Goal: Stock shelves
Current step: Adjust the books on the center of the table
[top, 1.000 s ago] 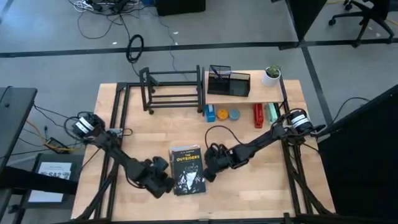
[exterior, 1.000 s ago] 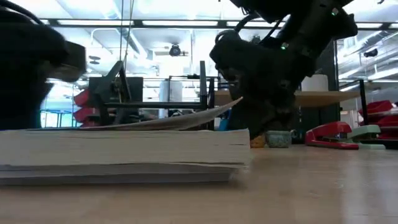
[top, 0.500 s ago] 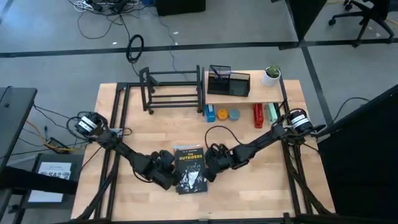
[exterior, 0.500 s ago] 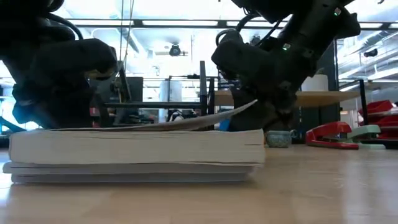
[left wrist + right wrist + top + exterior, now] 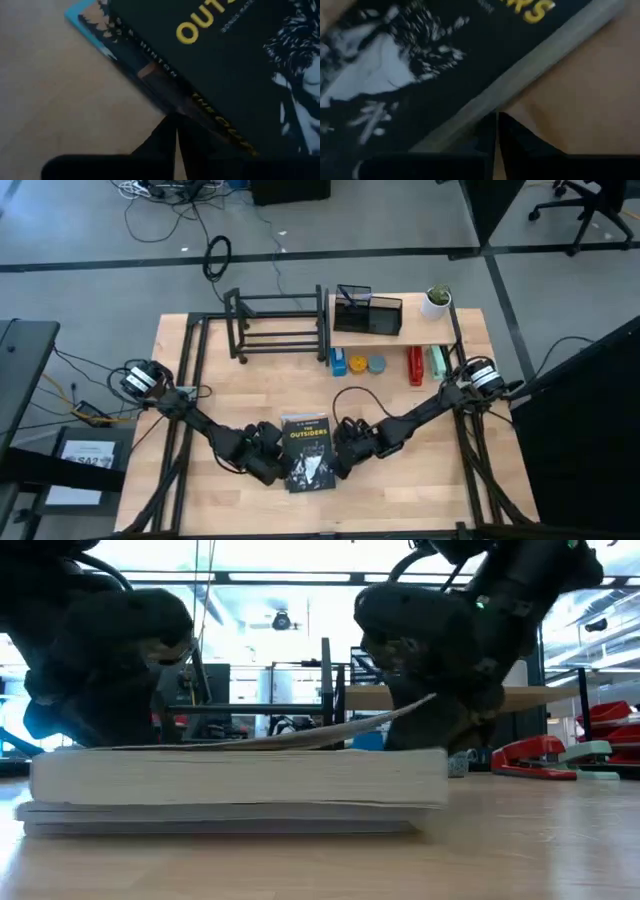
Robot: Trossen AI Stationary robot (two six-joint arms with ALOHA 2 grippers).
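Pressing in from both sides, left gripper [image 5: 268,465] and right gripper [image 5: 346,457], fingers together, are flanking the book [image 5: 308,454]; shelving it on the black rack [image 5: 277,325] hasn't started.

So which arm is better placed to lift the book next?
Right, probably: its end effector sits at the book's page edge under the raised cover, nearer the shelves; the left end effector meets the spine.

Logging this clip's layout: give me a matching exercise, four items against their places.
Items:
1. book
2. potted plant
3. red stapler
4. black rack

Places:
A. under the wooden shelf
B. between both grippers, near table edge
C. far table edge, left of the wooden shelf
D. on the wooden shelf's right end

Pairs: 1-B, 2-D, 3-A, 4-C
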